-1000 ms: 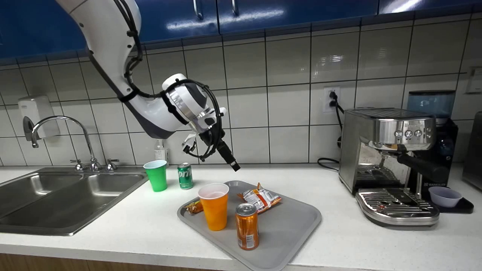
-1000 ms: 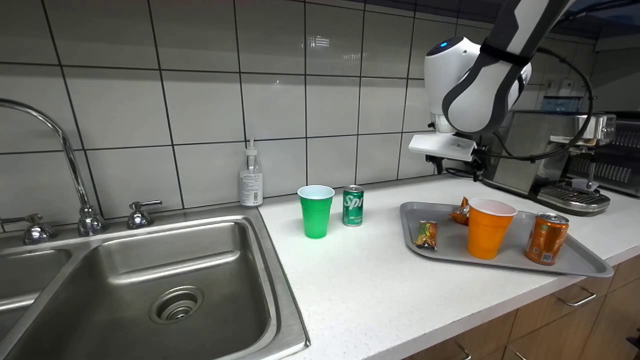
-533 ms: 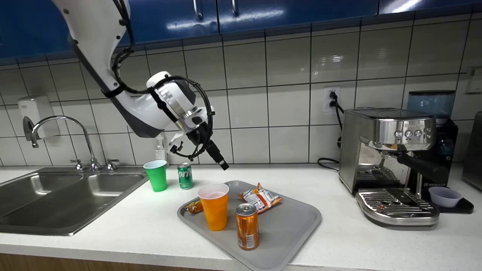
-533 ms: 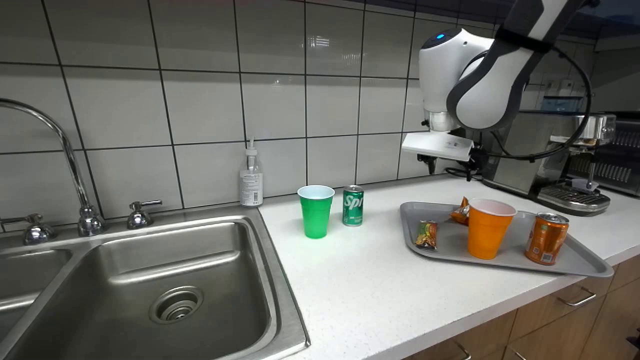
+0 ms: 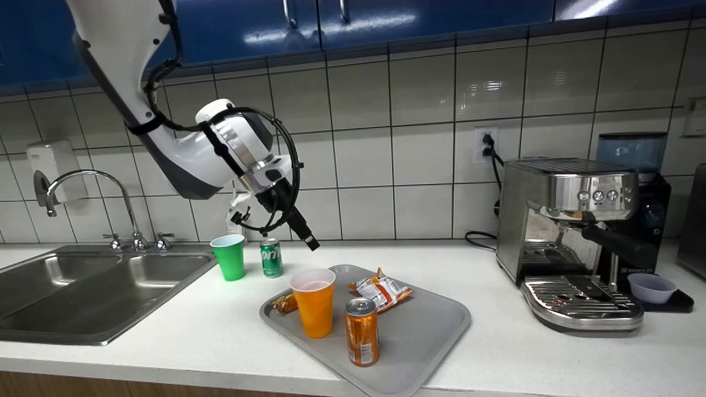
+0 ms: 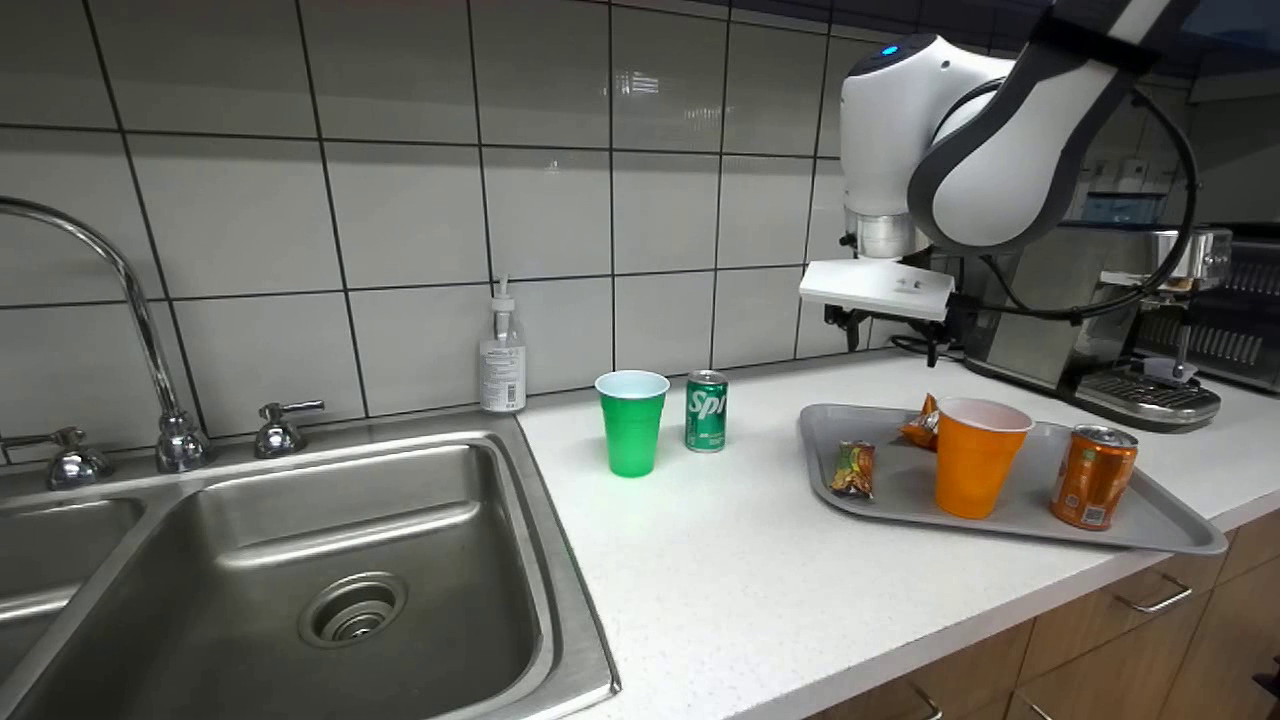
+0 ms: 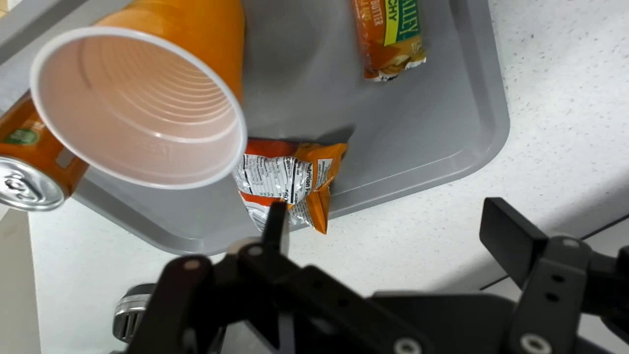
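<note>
Black two-fingered gripper (image 7: 385, 216), spread apart, empty; apparently pre-grasp positioning; below and to one side, a crumpled orange-and-white foil packet (image 7: 282, 177) lies on the grey rectangular plastic tray (image 7: 403, 132); reaching it would call for lowering and centring.

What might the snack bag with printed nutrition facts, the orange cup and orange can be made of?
Snack bag: probably foil or plastic film, shiny, with bright creases. Orange cup: likely plastic, slightly glossy, ribbed inside. Orange can: apparently metal, shiny, with silvery lid.
</note>
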